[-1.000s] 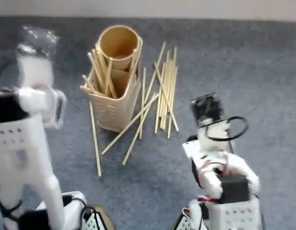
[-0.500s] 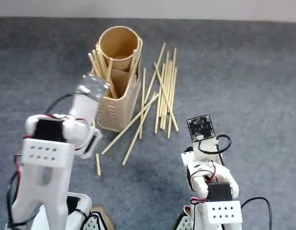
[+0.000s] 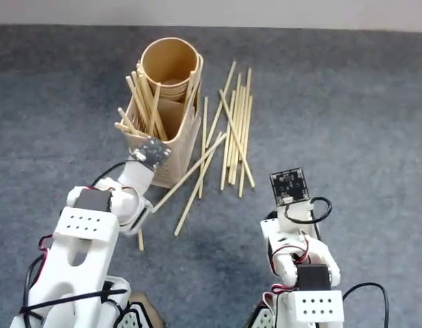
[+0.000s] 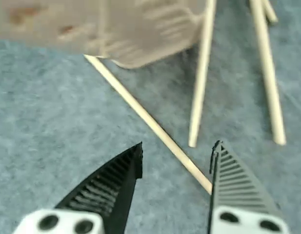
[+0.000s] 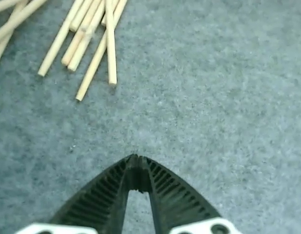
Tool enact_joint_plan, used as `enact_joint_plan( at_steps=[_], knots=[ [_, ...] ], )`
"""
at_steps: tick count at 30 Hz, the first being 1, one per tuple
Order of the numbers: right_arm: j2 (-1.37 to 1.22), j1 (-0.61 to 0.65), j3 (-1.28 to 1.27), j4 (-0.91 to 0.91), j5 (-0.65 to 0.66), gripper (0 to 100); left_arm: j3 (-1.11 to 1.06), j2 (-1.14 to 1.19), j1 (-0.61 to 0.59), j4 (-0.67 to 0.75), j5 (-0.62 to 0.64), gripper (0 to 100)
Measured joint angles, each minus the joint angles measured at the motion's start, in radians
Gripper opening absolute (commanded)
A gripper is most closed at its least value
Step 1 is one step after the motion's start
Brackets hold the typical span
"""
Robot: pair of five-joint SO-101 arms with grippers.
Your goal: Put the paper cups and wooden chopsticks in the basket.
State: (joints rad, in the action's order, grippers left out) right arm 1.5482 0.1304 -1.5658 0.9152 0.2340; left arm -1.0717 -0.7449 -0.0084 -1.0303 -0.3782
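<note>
- Basket [image 3: 182, 140]: beige, slotted walls, upright on the grey carpet [image 3: 347, 96]
- Paper cups [image 3: 169, 63]: nested stack standing in the far end of the basket
- Basket chopsticks [image 3: 146, 102]: a bundle leaning in the near end, tips above the rim
- Loose chopsticks [image 3: 236, 130]: scattered on the carpet just beside the basket, two slanting past its near corner
- Left gripper [image 4: 178, 145]: fingers spread, low over the carpet at the basket's near corner, straddling the end of a single chopstick [image 4: 140, 114] that lies flat; contact with either finger cannot be told
- Right gripper [image 5: 136, 158]: fingers pressed together, holding nothing, over bare carpet near the ends of the loose chopsticks
</note>
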Motion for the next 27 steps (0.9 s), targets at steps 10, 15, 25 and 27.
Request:
enact_joint_plan(
  at_steps=[10,15,25,27],
  knots=[
    [-0.394,0.044,0.256,-0.091,-0.020,1.0,-0.028,0.000,-0.038,0.144,0.204,21],
    [-0.666,0.147,0.388,-0.238,-0.060,1.0,-0.046,0.000,-0.160,0.166,0.316,21],
    [-1.217,0.279,0.672,-0.397,-0.123,1.0,-0.072,-0.003,-0.376,0.252,0.437,21],
    [-1.295,0.279,0.736,-0.399,-0.127,1.0,-0.072,-0.003,-0.390,0.255,0.440,21]
  ],
)
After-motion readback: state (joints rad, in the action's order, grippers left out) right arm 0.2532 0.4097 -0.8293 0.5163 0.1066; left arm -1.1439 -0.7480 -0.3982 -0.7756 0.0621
